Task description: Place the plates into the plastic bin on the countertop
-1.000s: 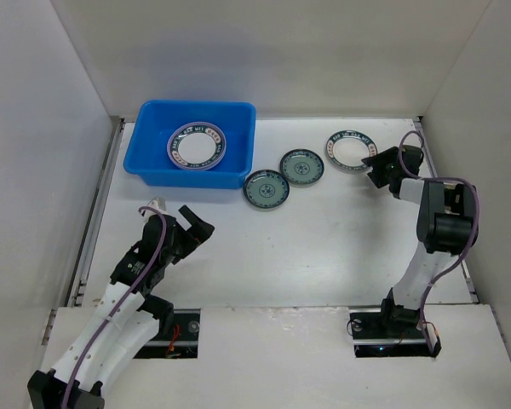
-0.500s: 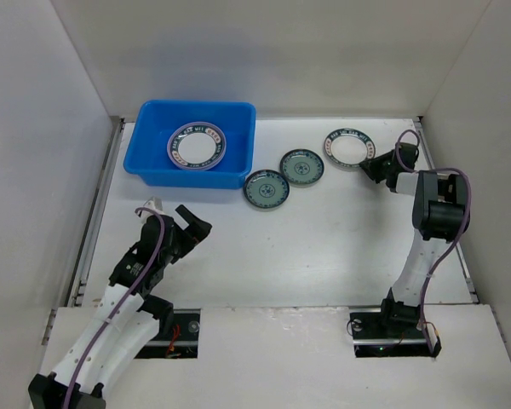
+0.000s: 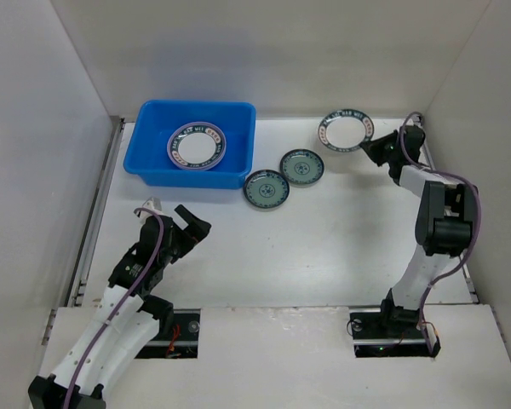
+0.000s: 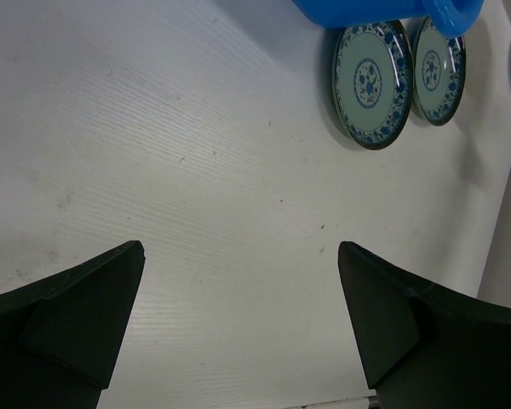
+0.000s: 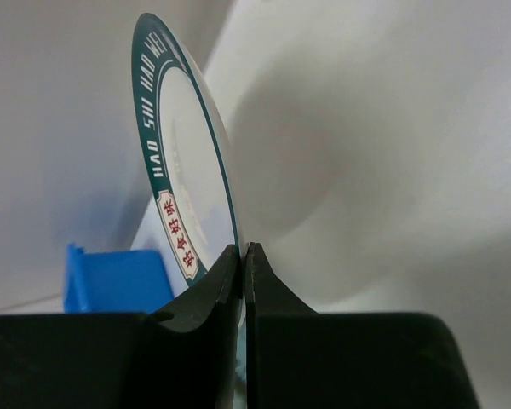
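Note:
My right gripper (image 3: 368, 146) (image 5: 243, 249) is shut on the rim of a white-centred plate with a dark patterned rim (image 3: 344, 130) (image 5: 183, 183), holding it lifted off the countertop (image 3: 324, 239) at the back right. A matching plate (image 3: 198, 146) lies inside the blue plastic bin (image 3: 153, 119) at the back left. Two teal-green patterned plates (image 3: 266, 189) (image 3: 302, 167) (image 4: 370, 83) (image 4: 437, 70) lie on the countertop just right of the bin. My left gripper (image 3: 192, 223) (image 4: 241, 290) hangs open over bare countertop at the front left, holding nothing.
White walls close in the work surface at the back and on both sides. The bin's corner (image 4: 447, 13) shows at the top of the left wrist view. The right arm (image 3: 439, 221) stands along the right edge.
My right gripper has shut on the rimmed plate's edge and lifted it up and toward the back. The left arm has stayed put.

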You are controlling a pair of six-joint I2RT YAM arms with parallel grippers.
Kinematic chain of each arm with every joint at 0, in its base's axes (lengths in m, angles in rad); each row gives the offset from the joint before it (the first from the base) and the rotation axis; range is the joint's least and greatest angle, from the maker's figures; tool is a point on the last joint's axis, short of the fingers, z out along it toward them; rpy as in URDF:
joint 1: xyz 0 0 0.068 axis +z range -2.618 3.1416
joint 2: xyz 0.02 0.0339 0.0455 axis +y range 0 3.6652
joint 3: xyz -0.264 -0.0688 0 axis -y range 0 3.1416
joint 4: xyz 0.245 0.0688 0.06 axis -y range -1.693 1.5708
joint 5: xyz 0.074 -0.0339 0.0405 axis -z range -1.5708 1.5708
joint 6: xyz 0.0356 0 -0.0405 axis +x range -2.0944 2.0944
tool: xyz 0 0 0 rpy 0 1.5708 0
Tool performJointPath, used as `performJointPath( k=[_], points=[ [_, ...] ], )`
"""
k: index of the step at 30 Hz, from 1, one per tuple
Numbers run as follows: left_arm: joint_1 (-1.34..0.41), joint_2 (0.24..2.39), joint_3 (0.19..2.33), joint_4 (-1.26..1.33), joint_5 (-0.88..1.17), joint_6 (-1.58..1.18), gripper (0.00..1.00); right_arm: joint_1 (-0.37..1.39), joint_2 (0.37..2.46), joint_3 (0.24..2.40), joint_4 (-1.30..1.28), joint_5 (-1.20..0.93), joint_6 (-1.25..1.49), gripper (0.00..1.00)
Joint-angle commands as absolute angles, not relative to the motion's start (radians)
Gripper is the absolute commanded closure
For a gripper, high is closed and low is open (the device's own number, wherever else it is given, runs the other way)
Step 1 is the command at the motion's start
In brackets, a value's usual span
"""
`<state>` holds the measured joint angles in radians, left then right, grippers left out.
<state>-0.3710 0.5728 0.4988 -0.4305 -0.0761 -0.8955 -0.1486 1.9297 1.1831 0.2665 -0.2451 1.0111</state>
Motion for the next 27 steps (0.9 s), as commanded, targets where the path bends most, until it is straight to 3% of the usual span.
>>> performJointPath(
  k=[1, 7, 13, 27],
  points=[
    [-0.364, 0.558, 0.517, -0.442, -0.08, -0.939, 0.0, -0.081, 1.781, 1.295, 0.293, -0.268, 0.973, 0.97],
    [-0.366, 0.551, 0.515, -0.439, -0.072, -0.934, 0.0, 0.051, 1.723, 1.44, 0.17, -0.27, 0.922, 0.97],
    [-0.364, 0.529, 0.511, -0.442, -0.069, -0.93, 0.0, 0.226, 1.796, 1.635, 0.095, -0.284, 0.871, 0.96],
    [-0.372, 0.52, 0.54, -0.459, -0.064, -0.897, 0.0, 0.505, 2.278, 2.167, 0.167, -0.35, 0.73, 0.97]
  ],
)
